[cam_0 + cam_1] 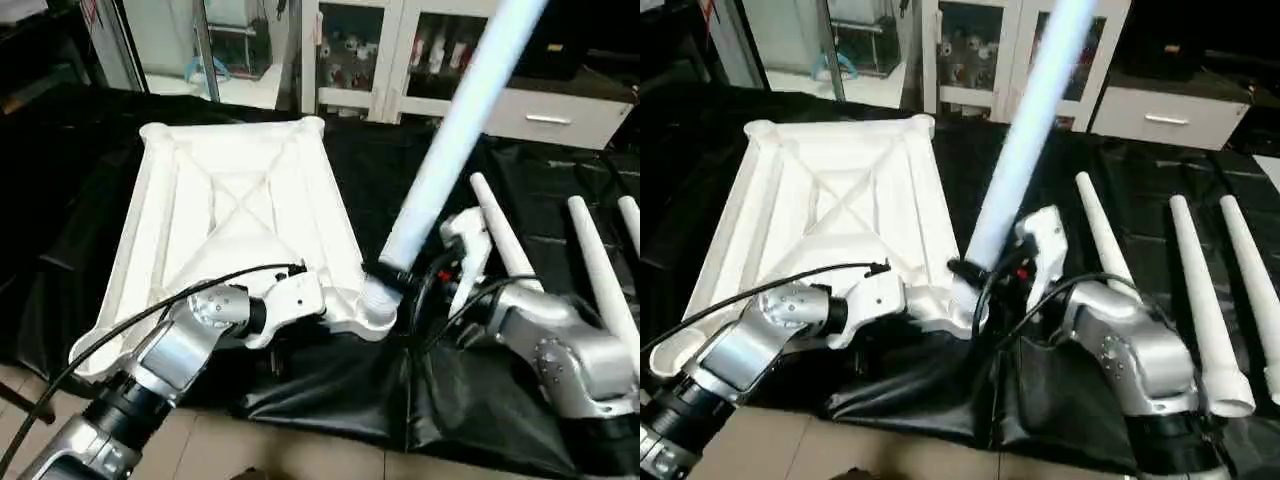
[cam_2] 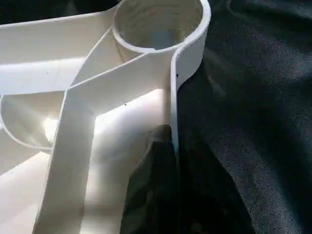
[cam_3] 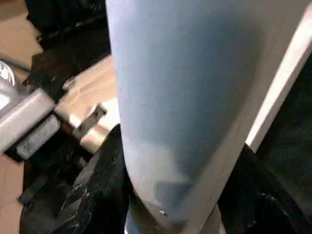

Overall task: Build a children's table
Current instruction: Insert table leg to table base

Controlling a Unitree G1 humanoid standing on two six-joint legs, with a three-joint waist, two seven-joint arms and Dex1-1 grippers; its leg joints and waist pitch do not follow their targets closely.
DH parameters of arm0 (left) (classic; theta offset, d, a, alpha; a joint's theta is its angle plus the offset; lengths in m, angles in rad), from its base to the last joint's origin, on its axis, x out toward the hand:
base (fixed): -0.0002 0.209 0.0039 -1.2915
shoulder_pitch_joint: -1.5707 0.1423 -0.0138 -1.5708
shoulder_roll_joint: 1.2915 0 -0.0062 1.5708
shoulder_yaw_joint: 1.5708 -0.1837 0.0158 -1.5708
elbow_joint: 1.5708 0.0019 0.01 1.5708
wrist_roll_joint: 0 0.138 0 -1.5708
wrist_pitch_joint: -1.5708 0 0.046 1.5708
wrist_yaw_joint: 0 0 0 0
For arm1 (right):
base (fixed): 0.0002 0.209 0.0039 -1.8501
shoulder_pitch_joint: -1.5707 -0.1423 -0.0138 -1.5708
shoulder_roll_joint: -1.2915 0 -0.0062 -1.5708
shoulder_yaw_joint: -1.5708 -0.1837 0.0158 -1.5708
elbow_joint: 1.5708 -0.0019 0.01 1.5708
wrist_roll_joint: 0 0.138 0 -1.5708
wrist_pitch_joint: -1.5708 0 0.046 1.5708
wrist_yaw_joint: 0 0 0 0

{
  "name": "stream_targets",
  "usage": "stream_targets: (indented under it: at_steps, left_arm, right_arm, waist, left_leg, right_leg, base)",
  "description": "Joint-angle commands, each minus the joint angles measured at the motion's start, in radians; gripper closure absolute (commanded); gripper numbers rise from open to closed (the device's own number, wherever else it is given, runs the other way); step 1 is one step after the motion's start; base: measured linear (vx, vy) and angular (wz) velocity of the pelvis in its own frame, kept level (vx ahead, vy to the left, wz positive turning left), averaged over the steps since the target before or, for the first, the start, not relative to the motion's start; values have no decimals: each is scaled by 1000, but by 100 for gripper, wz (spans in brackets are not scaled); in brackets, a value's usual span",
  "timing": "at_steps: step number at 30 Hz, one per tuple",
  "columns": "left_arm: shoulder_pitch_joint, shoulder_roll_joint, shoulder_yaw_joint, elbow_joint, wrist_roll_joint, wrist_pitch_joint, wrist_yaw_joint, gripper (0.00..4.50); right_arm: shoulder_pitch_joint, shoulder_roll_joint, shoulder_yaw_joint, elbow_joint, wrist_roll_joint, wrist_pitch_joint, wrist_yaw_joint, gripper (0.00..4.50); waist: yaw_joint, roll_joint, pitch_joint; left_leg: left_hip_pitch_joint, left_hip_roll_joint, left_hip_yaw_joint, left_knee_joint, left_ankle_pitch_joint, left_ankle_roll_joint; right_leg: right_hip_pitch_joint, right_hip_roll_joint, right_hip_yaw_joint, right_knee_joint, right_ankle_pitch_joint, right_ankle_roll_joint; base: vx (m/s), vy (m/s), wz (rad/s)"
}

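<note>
The white tabletop (image 1: 230, 200) lies underside up on the black-covered surface. My left gripper (image 1: 330, 305) is shut on its near rim beside the near right corner socket (image 2: 156, 24); one black finger (image 2: 151, 180) presses the inside of the rim wall. My right gripper (image 1: 397, 277) is shut on a long white leg (image 1: 450, 130), low on its shaft. The leg leans up and to the right, with its ribbed lower end (image 1: 378, 297) at that corner. Whether it is seated in the socket I cannot tell. Three more legs (image 1: 500, 235) (image 1: 600, 270) (image 1: 630, 215) lie to the right.
The black cover (image 1: 330, 390) hangs in folds over the near edge, with tiled floor (image 1: 250, 450) below. Glass-door cabinets (image 1: 350, 60) and a white drawer unit (image 1: 550, 115) stand behind the work surface. My left arm's cable (image 1: 150, 315) loops over the tabletop's near part.
</note>
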Motion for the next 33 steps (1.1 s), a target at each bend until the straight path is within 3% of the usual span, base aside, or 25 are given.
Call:
stream_targets:
  at_steps: [1, 12, 17, 23, 27, 33]
  left_arm:
    - [-14, -14, 13, 2, -16, -27, 13, 450]
    - [-18, -6, 4, -1, -14, -30, -18, 450]
    - [-22, -7, 5, 4, -13, -28, -21, 450]
    - [-28, -9, 8, 22, -13, -31, -20, 450]
    - [-39, -16, 17, 38, -13, -32, -8, 450]
    - [-49, -23, 26, 55, -13, -34, 2, 450]
  right_arm:
    - [-16, 0, 15, 23, -25, -20, 3, 261]
    - [-65, 41, 48, 174, -89, -108, 8, 261]
    - [-61, 35, 61, 191, -95, -106, 30, 261]
    - [-24, 22, 84, 209, -106, -100, 70, 262]
    - [3, 38, 62, 236, -122, -136, 36, 262]
    - [51, 81, -2, 242, -100, -193, -23, 262]
  waist:
    - [4, -21, -64]
    - [1, -21, -63]
    - [-1, -20, -62]
    - [1, -19, -65]
    - [3, -20, -63]
    - [2, -18, -59]
  left_leg:
    - [18, 103, -34, -82, -102, 53]
    - [19, 105, -34, -85, -122, 45]
    - [20, 106, -35, -87, -147, 35]
    - [21, 106, -33, -85, -134, 40]
    - [20, 107, -33, -86, -146, 38]
    - [27, 110, -36, -95, -232, 4]
  right_leg:
    - [41, -103, 39, -71, -129, -234]
    - [41, -102, 39, -72, -137, -237]
    - [41, -102, 40, -74, -162, -235]
    - [41, -101, 41, -72, -131, -240]
    - [40, -103, 41, -75, -142, -240]
    - [33, -104, 43, -85, -252, -218]
  base:
    - [0, 0, 0]
    - [0, 0, 0]
    - [0, 0, 0]
    - [0, 0, 0]
    - [0, 0, 0]
    - [0, 0, 0]
